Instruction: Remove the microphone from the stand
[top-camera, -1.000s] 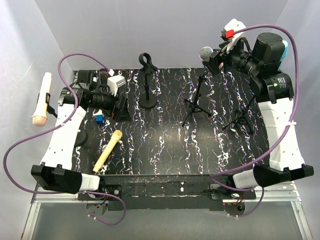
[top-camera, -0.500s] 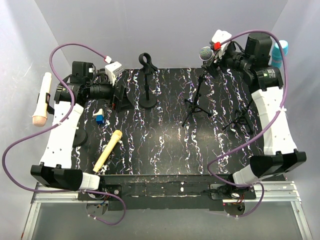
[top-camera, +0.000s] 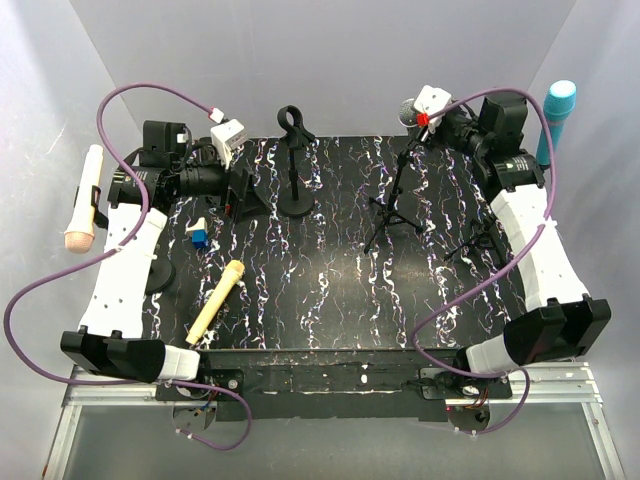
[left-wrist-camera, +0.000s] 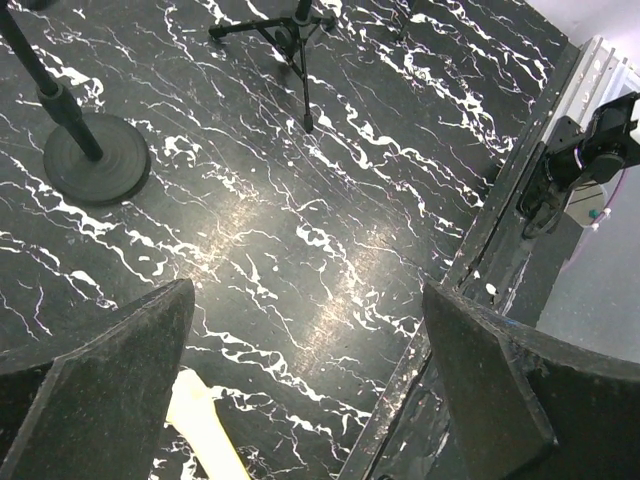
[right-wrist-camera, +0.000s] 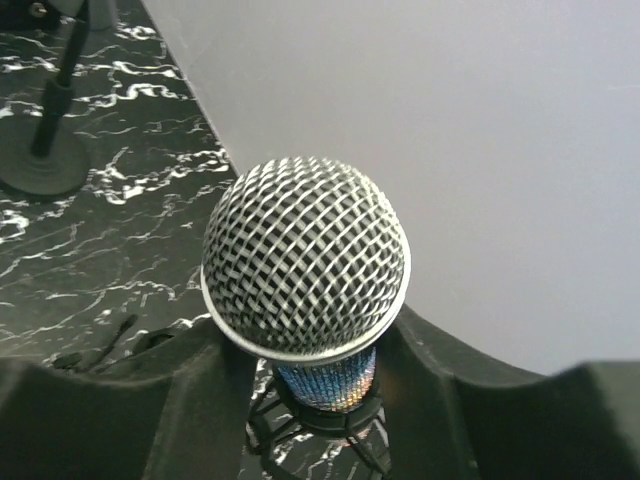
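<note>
The microphone (right-wrist-camera: 305, 255) sits in the clip at the top of a slim tripod stand (top-camera: 395, 200), at about 1 o'clock on the table (top-camera: 330, 290) in the top view, close to the back wall. Its silver mesh head points up, and a short band of patterned body shows just below it.

The right gripper (right-wrist-camera: 325, 385) is around that band. Its dark fingers (right-wrist-camera: 150, 400) stand at 9 and 3 o'clock of the body, partly open and very near it, but I cannot tell whether they press on it or are a hair apart. The left gripper (left-wrist-camera: 307, 295) hangs over the table near 10 o'clock with its fingers spread as wide as they go and nothing between them.

The microphone looks rigid and probably fairly heavy for its size, with most of the weight in the head. The mesh is the delicate part and would likely dent, so the body under the collar is the right place to hold it. That body is studded and probably tapered, so a light grip could slide.

The stand is thin and likely light. If the clip grips tightly, the stand may lift or tip with the microphone, so pulling along the clip's axis seems wise.
</note>
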